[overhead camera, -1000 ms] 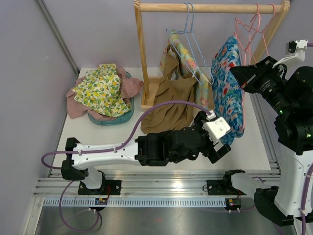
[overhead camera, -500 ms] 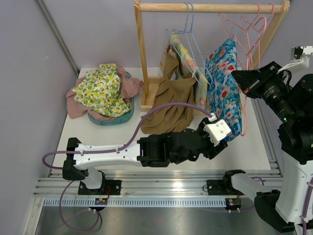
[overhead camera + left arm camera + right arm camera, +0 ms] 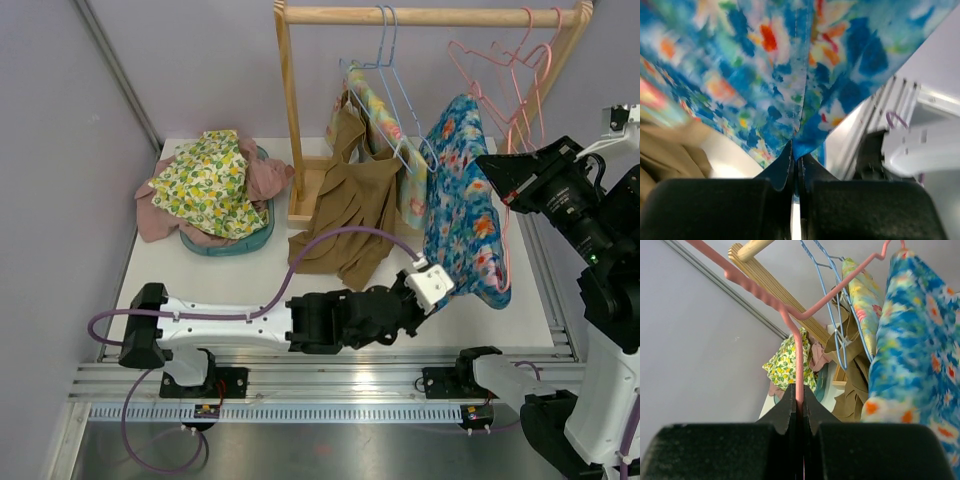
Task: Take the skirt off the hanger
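Observation:
The skirt [image 3: 458, 200] is blue with a flower print and hangs from a pink hanger [image 3: 500, 80] at the right end of the rack. My left gripper [image 3: 448, 292] is low at the skirt's bottom edge. In the left wrist view the left gripper [image 3: 796, 155] is shut on a fold of the skirt's [image 3: 765, 65] hem. My right gripper [image 3: 492, 163] is beside the skirt's right side. The right wrist view shows the right gripper [image 3: 801, 400] shut on the pink hanger's [image 3: 799, 355] thin bar, with the skirt [image 3: 920, 340] to its right.
A wooden rack [image 3: 430, 15] spans the back. Blue hangers [image 3: 385, 70] on it carry a tan garment [image 3: 350, 200] just left of the skirt. A teal basket [image 3: 240, 245] piled with clothes sits at the back left. Metal rails [image 3: 320, 375] run along the near edge.
My left gripper has shut on the skirt's hem and drawn it toward the near edge. The skirt now hangs stretched out. The right arm has shifted slightly toward the near edge with the hanger.

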### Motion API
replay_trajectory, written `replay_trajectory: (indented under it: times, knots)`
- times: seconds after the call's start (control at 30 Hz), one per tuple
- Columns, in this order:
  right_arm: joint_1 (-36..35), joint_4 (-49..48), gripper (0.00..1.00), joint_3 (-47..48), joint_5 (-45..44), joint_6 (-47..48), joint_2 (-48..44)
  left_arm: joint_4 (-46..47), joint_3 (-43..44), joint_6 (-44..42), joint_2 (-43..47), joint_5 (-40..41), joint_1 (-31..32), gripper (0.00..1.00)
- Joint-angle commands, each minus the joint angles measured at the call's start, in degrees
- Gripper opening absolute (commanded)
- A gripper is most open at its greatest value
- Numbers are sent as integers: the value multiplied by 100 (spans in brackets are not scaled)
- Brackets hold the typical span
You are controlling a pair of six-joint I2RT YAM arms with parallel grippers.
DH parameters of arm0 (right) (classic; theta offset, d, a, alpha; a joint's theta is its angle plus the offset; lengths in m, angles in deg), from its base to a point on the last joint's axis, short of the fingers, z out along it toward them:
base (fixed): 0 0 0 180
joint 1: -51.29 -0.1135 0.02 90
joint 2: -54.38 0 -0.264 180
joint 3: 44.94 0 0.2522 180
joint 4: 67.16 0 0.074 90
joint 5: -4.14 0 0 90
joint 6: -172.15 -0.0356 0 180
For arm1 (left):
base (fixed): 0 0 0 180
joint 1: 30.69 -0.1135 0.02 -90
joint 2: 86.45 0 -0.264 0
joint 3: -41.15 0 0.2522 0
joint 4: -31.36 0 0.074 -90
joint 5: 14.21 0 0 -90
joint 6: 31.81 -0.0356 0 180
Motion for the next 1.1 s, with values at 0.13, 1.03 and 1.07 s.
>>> replay_trajectory:
  times: [0.13,1.03,1.07]
  knots:
    - [-16,-286,0,684,-186,130,372,708,-2451,1724,-189,-19,973,0]
    - [256,-1762,0,1237,-468,263,3183,-3782,-398,77,3315,2064,-1476,0]
    - [309,-1807,0,1325,-346,193,3290,-3791,-257,-92,3280,1960,-1904,0]
